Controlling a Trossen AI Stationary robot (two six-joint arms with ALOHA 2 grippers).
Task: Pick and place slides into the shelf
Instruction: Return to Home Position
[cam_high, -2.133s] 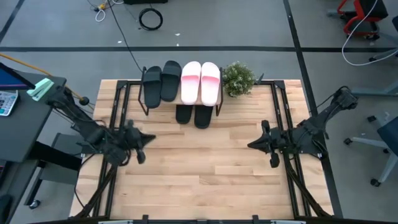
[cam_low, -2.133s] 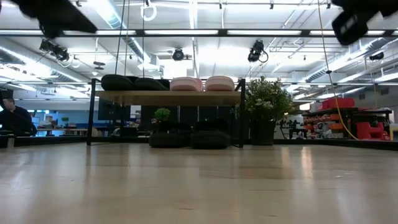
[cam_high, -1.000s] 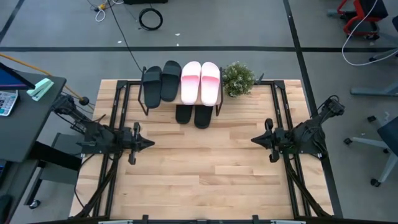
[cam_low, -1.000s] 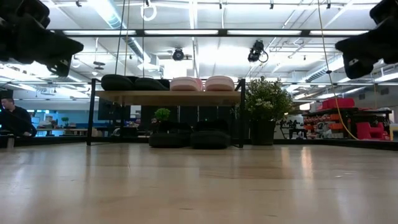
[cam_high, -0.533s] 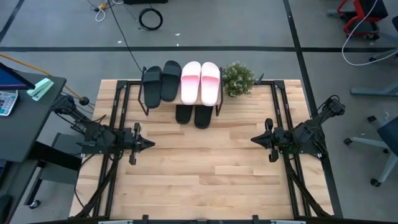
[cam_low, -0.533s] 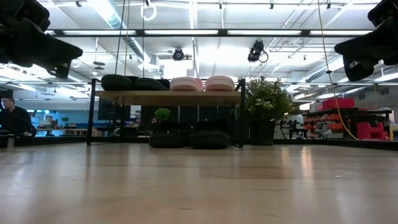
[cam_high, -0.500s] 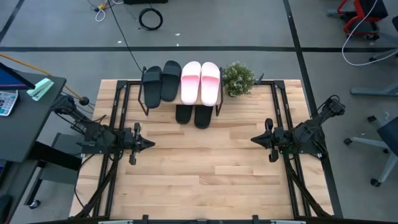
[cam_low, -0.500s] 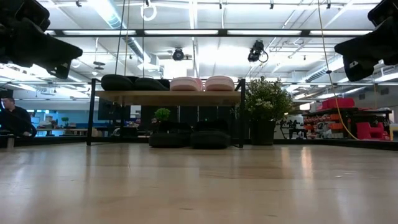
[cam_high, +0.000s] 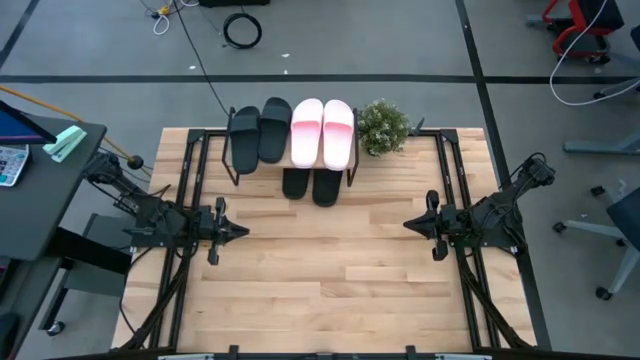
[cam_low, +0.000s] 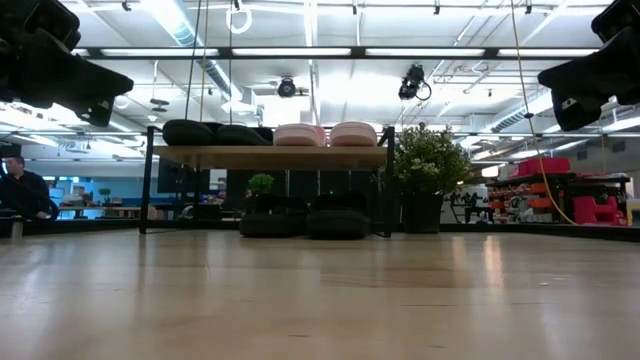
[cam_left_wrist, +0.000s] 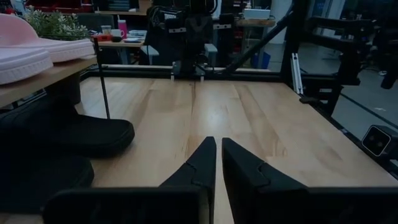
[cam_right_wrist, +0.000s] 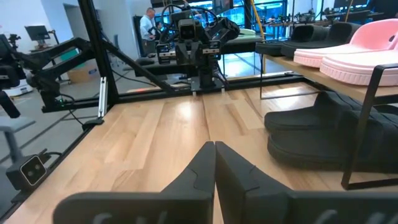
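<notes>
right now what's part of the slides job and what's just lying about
job: shelf; black pair on top; pink pair on top; black pair underneath; left arm and right arm, parked at the sides, jaws shut
lying about: potted plant beside the shelf; cable coil on the floor

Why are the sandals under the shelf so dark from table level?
Low view: ceiling lights behind the shelf backlight it, leaving the lower black slides in shadow; pale glare streaks the table. High view: lit from above, their toes show plainly.

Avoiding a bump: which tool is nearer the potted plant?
Right. The right tool is at the potted plant's side of the table; the left tool is farther, at the opposite side.
</notes>
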